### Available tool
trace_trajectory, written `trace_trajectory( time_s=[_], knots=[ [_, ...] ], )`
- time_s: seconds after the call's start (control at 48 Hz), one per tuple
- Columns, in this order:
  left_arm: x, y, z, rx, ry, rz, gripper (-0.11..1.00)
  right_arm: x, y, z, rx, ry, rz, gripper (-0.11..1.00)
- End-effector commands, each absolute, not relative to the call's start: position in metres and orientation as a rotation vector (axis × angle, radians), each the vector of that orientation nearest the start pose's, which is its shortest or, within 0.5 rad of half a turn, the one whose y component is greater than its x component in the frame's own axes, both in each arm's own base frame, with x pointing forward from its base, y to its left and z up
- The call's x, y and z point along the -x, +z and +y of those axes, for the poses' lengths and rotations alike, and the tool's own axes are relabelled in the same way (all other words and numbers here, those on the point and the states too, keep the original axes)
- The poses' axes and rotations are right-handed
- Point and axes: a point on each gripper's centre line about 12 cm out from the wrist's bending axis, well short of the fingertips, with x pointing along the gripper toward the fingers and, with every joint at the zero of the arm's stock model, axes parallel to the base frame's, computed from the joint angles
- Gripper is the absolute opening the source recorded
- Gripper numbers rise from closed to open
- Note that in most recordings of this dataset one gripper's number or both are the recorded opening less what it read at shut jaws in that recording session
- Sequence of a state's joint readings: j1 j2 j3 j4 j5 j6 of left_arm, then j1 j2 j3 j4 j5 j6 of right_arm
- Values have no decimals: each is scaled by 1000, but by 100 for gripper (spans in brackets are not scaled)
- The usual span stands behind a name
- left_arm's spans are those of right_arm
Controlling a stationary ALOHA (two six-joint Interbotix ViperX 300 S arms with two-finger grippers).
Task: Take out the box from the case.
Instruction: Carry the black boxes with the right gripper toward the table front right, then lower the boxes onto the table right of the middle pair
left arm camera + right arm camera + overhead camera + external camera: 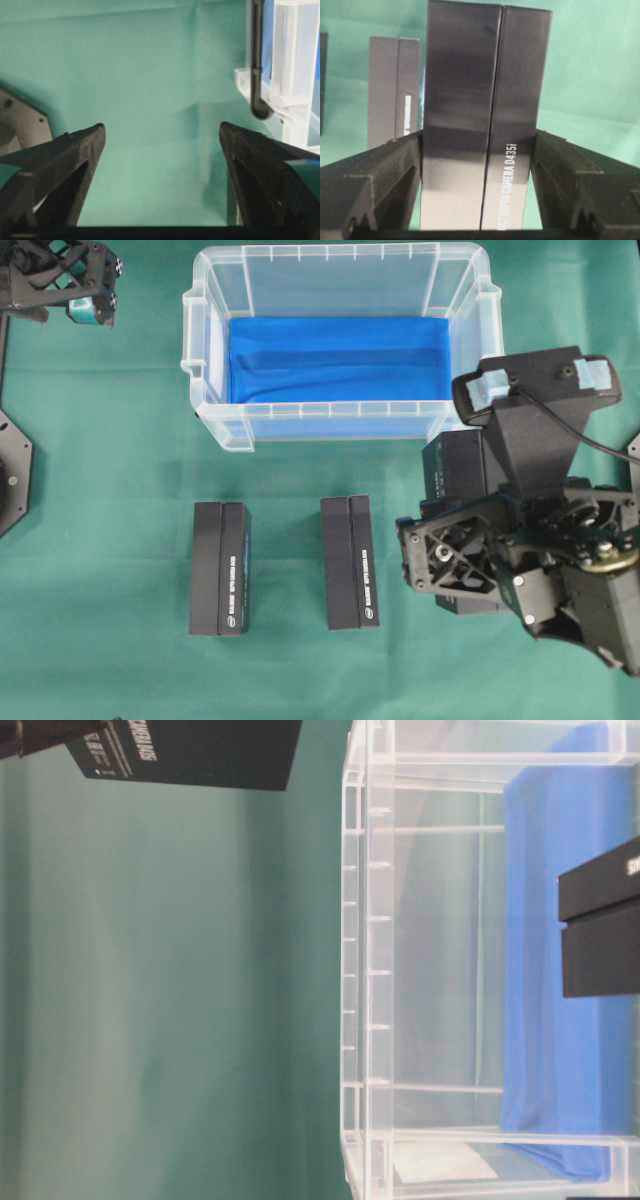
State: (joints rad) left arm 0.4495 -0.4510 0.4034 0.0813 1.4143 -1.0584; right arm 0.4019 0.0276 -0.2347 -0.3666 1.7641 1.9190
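Green cloth [110,540] under clear case [205,350] (only blue lining [340,360] inside)

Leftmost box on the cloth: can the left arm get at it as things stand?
Probably yes. The left pincer is open and empty, and nothing lies between it and that box; the case sits off to the side.

Both arms are matte black with openwork brackets and visible screws, the right arm [540,540] carrying a blue-taped camera with a black cable, the left gripper [162,145] wedge-fingered.
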Motion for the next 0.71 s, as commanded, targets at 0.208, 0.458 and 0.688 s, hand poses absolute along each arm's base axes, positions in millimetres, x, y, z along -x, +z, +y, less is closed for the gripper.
trace_trajectory(
  time_s=[0.208, 0.458, 0.688],
  knots=[
    [-218, 328, 114, 1104, 1116, 989, 93, -353, 368, 109, -1032, -1267, 862, 67],
    [-219, 328, 112, 1097, 1109, 997, 93, -357, 326, 114, -1066, -1269, 881, 67],
    [-218, 327, 112, 1096, 1109, 1001, 93, -356, 279, 115, -1090, -1257, 902, 67]
  ],
)
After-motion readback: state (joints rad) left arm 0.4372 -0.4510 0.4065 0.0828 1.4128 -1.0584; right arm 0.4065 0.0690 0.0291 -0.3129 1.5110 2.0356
